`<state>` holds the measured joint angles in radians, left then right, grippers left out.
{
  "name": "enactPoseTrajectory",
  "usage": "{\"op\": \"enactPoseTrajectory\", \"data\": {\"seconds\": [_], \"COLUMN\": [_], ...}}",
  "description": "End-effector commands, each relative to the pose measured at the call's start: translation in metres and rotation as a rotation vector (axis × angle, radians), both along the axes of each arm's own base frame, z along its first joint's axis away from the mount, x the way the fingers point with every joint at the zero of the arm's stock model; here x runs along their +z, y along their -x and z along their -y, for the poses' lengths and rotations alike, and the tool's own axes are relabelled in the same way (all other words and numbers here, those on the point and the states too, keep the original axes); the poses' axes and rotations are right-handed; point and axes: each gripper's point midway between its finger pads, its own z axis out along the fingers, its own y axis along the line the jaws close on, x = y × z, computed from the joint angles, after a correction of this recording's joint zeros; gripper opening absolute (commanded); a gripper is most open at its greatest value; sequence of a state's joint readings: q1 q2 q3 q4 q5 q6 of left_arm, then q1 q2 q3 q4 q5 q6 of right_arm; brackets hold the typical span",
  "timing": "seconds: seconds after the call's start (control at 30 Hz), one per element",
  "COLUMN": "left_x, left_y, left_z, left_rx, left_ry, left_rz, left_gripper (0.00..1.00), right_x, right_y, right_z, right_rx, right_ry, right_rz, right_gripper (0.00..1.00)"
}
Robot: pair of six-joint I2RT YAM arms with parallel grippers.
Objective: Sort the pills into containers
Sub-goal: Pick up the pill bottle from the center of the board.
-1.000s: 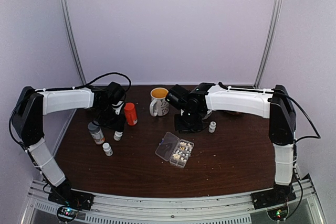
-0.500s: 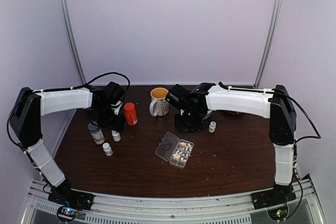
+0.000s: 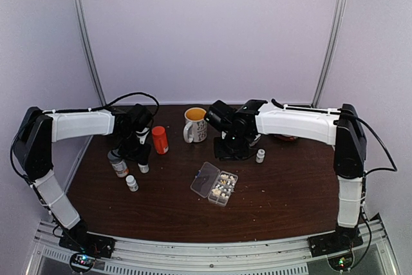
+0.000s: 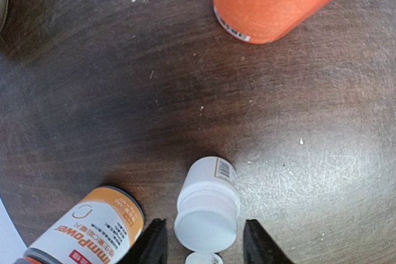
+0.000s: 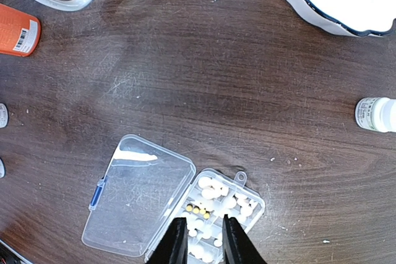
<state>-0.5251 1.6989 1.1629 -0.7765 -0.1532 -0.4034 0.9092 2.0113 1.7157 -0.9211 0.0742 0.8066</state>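
The left gripper (image 4: 204, 244) is held parted astride a small white bottle (image 4: 207, 205), contact not discernible. The right gripper (image 5: 200, 242), narrowly parted and empty, is hung over the containers (image 5: 230, 209), some pills (image 5: 213, 185) hidden behind it.

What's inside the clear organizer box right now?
The organizer box holds whitish pills in several compartments, plus a few yellowish ones. Its open lid holds no pills. Fingers of the right gripper hide some compartments.

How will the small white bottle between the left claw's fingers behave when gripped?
Small white bottle looks like rigid plastic, probably light. Smooth round wall may slip. Upright and narrow, so an off-centre left claw could tip it.
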Motion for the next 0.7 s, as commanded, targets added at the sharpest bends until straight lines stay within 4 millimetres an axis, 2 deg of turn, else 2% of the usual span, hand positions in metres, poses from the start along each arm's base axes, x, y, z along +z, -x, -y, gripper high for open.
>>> {"op": "enactPoseTrajectory", "data": {"seconds": [0.0,0.2,0.33,0.43,0.57,0.67], "left_x": [0.000,0.009,0.008,0.014,0.036,0.062], "left_y": [-0.003,-0.005,-0.004,-0.004,-0.001,0.005], "left_z": [-0.003,-0.002,-0.001,0.003,0.020,0.038], "left_rx": [0.015,0.001,-0.006,-0.014,-0.065,-0.116], "left_ry": [-0.004,-0.001,-0.002,0.022,0.124,0.237], "left_rz": [0.010,0.022,0.013,0.016,0.021,0.032], "left_gripper": [0.39,0.22,0.20,0.19,0.17,0.16], "right_x": [0.012,0.019,0.038,0.055,0.079,0.100], "right_y": [-0.004,-0.004,-0.003,-0.002,0.001,0.008], "right_z": [0.006,-0.001,-0.008,-0.012,-0.018,-0.027], "right_rx": [0.001,0.043,0.087,0.122,0.178,0.246], "right_ry": [0.008,-0.029,-0.113,-0.181,-0.293,-0.412], "right_rz": [0.043,0.058,0.112,0.167,0.266,0.336], "right_gripper": [0.21,0.20,0.21,0.23,0.28,0.35]}}
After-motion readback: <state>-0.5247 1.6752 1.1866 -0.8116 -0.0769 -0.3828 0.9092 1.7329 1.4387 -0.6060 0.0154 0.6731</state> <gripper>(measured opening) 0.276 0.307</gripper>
